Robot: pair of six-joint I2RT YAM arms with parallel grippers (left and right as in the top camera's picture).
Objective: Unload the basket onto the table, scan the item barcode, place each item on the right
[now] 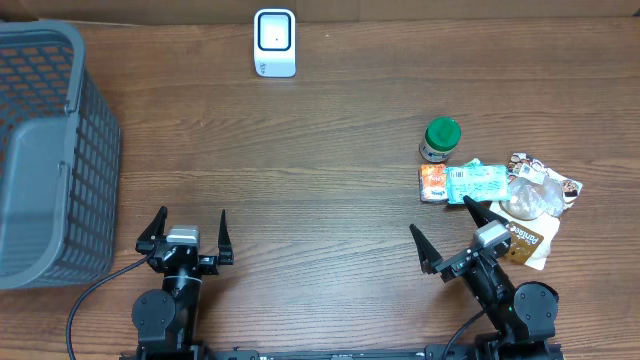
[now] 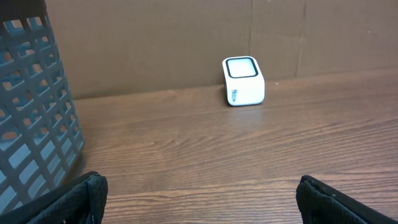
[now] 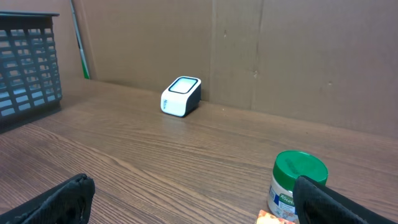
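A white barcode scanner (image 1: 275,42) stands at the far edge of the table, also seen in the left wrist view (image 2: 243,81) and the right wrist view (image 3: 181,96). The items lie in a pile at the right: a green-lidded jar (image 1: 439,140) (image 3: 298,183), an orange packet (image 1: 433,184), a teal packet (image 1: 476,183) and a clear bag (image 1: 535,195). My right gripper (image 1: 440,215) (image 3: 189,186) is open just in front of this pile, one finger near the teal packet. My left gripper (image 1: 191,212) (image 2: 199,186) is open over bare wood, holding nothing.
A large grey plastic basket (image 1: 40,150) (image 2: 31,112) stands at the left edge of the table. A brown-and-white packet (image 1: 535,240) lies beside my right arm. A cardboard wall (image 2: 186,37) runs behind the scanner.
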